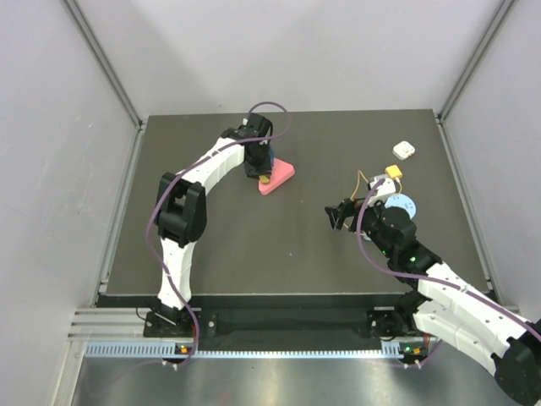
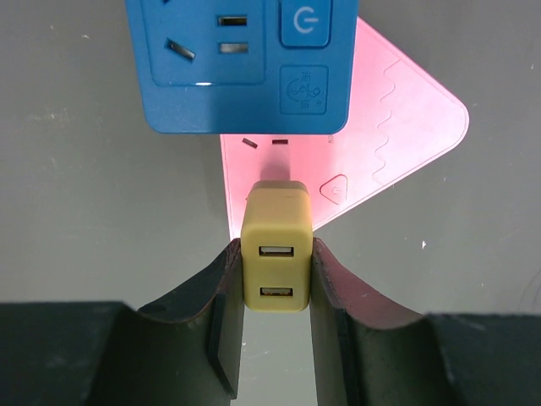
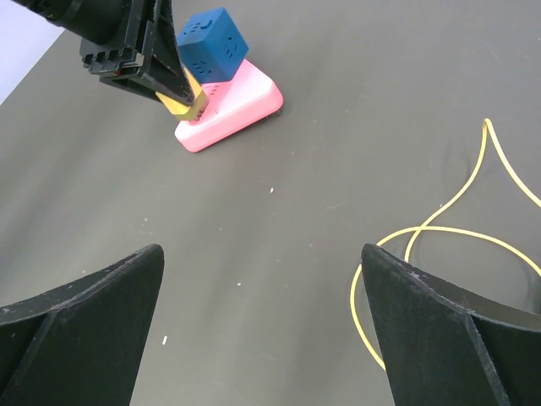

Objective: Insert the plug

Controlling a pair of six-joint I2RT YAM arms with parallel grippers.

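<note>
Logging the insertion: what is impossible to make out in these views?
Prongs of the yellow adapter: left wrist view, hidden under its own body; seating in the pink strip unclear.
Same adapter, top view: mostly covered by the left end effector.
Ends of the yellow wire: right wrist view, cut off by the frame edge.

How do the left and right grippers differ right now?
The left gripper is clamped on a yellow adapter, while the right gripper stands wide open and holds nothing. The left gripper is over the pink socket strip, and the right gripper is over the dark table beside a loop of yellow wire. Both have black fingers.
</note>
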